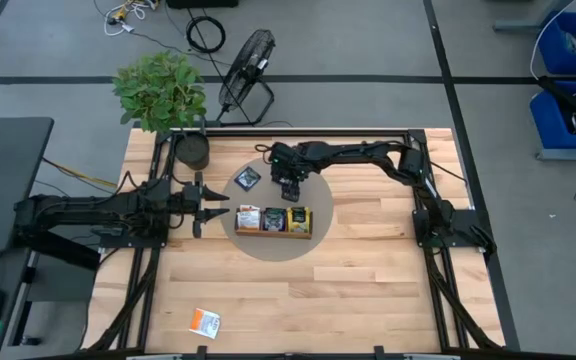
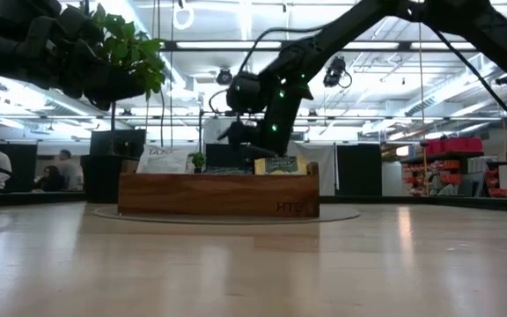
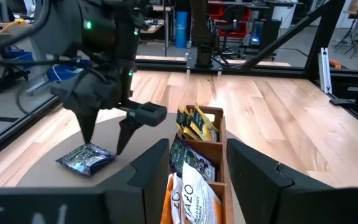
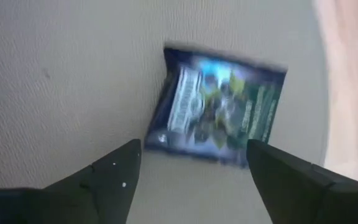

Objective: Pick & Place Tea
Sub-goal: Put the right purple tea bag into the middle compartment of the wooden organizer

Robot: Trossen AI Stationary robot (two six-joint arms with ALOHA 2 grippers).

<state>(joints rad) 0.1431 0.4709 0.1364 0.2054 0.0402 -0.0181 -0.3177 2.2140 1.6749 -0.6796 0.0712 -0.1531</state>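
A dark navy tea sachet point(image 1: 247, 179) point(image 4: 219, 109) lies flat on the round grey mat point(image 1: 268, 250), on the far side of the wooden tray point(image 1: 273, 221). The tray holds several upright sachets point(image 3: 191, 168). My right gripper point(image 1: 285, 190) point(image 3: 104, 142) point(image 4: 194, 162) points steeply down over the mat. It is open, with its tips just above and beside the navy sachet, touching nothing. My left gripper point(image 1: 216, 207) point(image 3: 197, 168) waits open and level at the tray's left end. An orange-and-white sachet point(image 1: 205, 321) lies flat near the table's front edge.
A potted plant point(image 1: 163, 90) stands at the table's far left corner, its dark pot point(image 1: 193, 150) close to the mat. A black frame point(image 1: 438, 180) runs along the table's edges. Bare wood point(image 1: 368, 280) lies to the right of the tray and in front of it.
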